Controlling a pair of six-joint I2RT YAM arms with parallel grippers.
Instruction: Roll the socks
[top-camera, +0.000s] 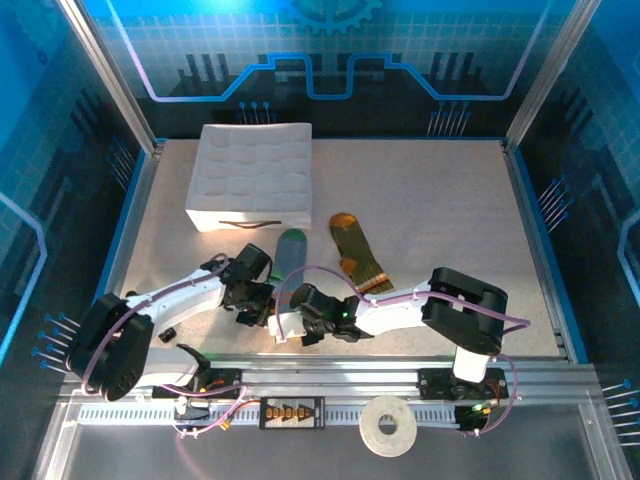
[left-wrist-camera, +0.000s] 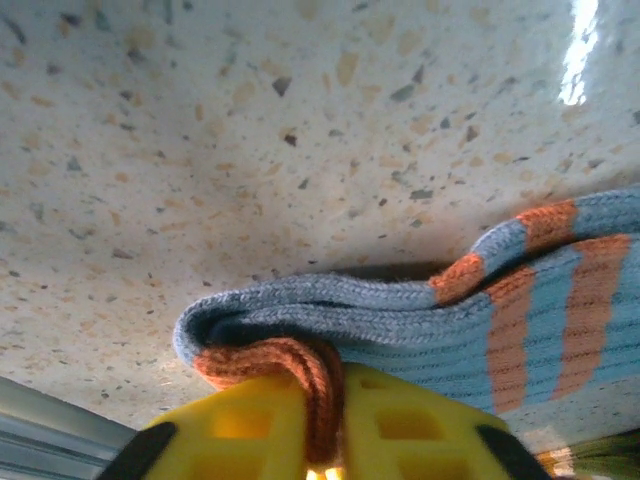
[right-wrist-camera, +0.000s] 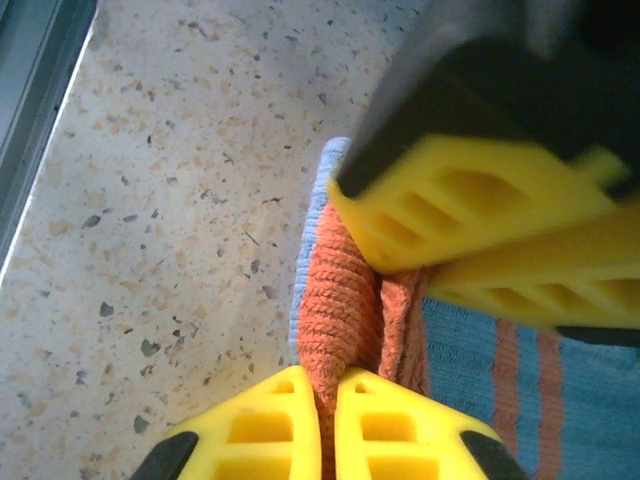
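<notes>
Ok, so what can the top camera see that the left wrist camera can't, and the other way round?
Top camera: the white tray, the whole olive-green sock lying flat, and the green toe of the grey-blue sock.
Left wrist camera: a close-up of that sock's orange cuff pinched in the left pincer, between its yellow fingers, and the orange stripes further along the sock.
Both: the grey-blue sock lying on the speckled table.
</notes>
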